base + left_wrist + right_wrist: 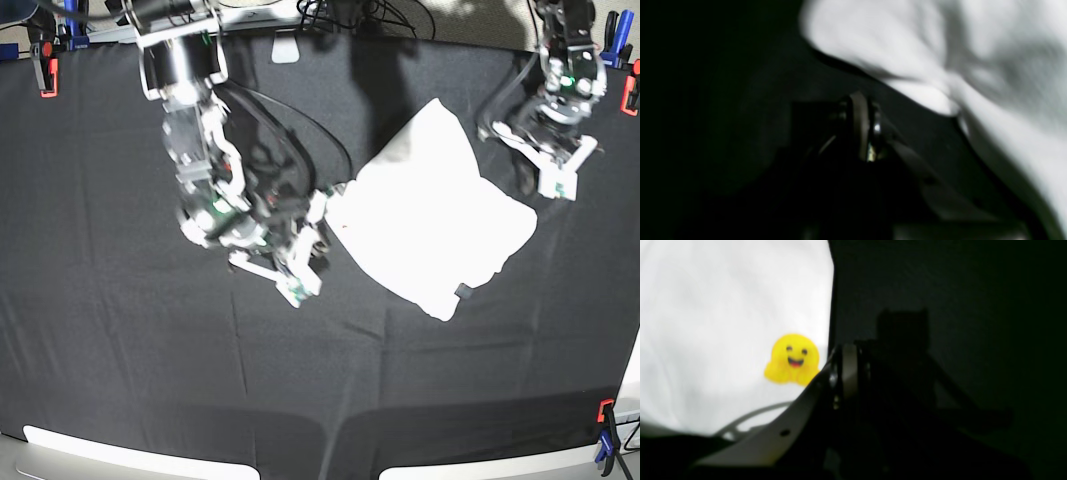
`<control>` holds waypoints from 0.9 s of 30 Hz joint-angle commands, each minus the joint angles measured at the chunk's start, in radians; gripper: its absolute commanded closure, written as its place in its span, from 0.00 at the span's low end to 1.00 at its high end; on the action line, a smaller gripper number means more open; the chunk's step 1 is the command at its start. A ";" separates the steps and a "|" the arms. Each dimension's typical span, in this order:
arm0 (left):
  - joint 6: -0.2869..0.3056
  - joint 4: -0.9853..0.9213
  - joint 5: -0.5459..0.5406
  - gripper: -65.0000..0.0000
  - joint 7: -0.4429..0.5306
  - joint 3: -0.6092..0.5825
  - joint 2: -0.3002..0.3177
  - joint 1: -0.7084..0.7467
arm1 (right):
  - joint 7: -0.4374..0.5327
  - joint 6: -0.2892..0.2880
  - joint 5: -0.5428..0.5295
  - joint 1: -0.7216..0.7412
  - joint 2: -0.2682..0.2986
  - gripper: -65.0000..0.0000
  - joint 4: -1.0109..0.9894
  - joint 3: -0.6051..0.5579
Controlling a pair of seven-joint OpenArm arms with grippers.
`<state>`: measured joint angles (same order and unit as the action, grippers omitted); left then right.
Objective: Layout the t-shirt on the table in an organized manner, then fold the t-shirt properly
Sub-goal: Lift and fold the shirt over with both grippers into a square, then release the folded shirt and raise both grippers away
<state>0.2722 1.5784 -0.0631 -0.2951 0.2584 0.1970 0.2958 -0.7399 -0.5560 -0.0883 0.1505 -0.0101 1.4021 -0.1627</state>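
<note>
The bunched t-shirt (432,232) lies on the table (120,340); left tool (556,182) and right tool (300,290) pressed together, gripping nothing.

Dim, blurred wrist views, overexposed white cloth, sharper bright base view

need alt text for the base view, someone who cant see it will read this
Overhead view of a white t-shirt, bunched into an irregular, lopsided shape, lying on the black cloth table. The right arm's end effector is just beside the shirt's left edge, and the left arm's end effector is off its upper right corner; neither holds the cloth.
</note>
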 commanded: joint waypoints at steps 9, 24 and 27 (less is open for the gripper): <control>0.000 -0.184 -0.026 1.00 0.027 0.002 0.034 -0.188 | 0.026 -0.028 0.011 -0.059 -0.014 1.00 0.012 -0.160; 0.144 -0.239 -0.118 1.00 0.056 0.002 0.057 -0.225 | 0.042 0.055 0.127 -0.329 -0.008 1.00 0.303 -0.300; 0.144 -0.190 -0.165 1.00 0.066 0.003 0.077 -0.174 | 0.040 0.095 0.168 -0.363 0.014 1.00 0.372 -0.284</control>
<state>0.4118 1.3678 -0.2176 -0.2607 0.2562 0.2615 0.1310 -0.7216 -0.4622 0.0860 -0.2180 0.0097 1.7546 -0.4442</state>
